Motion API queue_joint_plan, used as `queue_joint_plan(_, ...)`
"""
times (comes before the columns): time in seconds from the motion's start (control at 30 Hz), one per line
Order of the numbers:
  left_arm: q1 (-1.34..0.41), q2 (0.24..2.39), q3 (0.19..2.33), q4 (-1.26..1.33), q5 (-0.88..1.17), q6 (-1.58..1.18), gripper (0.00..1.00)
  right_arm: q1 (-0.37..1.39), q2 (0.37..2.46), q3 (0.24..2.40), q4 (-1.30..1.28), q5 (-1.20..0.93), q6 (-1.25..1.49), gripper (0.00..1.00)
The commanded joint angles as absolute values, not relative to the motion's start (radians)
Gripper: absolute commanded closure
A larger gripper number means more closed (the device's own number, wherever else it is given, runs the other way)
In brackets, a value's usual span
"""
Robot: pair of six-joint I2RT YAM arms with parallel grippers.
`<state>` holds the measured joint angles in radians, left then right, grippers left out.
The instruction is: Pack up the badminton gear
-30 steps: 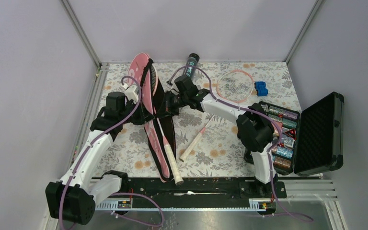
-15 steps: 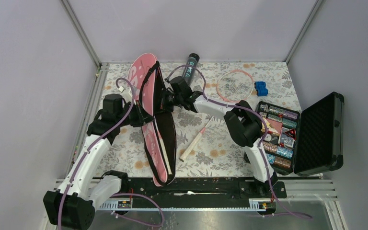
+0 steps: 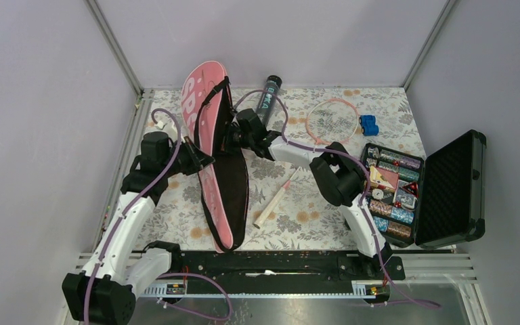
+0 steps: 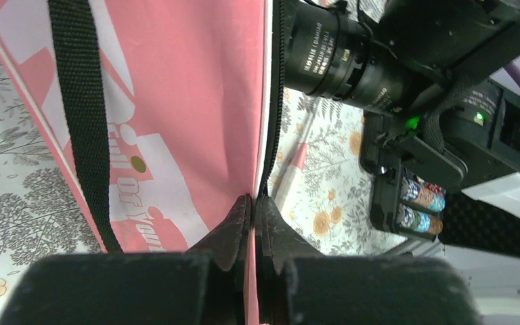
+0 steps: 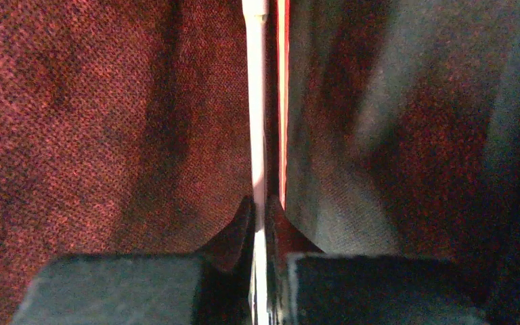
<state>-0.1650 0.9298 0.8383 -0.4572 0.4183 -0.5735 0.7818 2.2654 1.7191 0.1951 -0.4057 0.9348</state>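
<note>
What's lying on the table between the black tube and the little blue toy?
The pink-framed head of the loose racket lies flat between the black tube and the blue toy, shown in the top external view.

The pink bag now stands tipped up steeper and farther toward the back. The cream racket handle that stuck out of its near end no longer shows. The left gripper and right gripper have turned with it.
</note>
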Motion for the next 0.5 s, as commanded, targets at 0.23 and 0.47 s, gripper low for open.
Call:
queue_joint_plan(0.23, -0.121, 1.061, 0.872, -0.399, 0.219, -0.62, 1.0, 0.801, 2.302, 1.818, 0.172, -0.297, 0.959, 0.69)
queue_joint_plan(0.47, -0.114, 1.23, 0.953, -0.425, 0.118, -0.524, 1.0, 0.786, 2.157, 1.745, 0.038, -0.326, 0.907, 0.43)
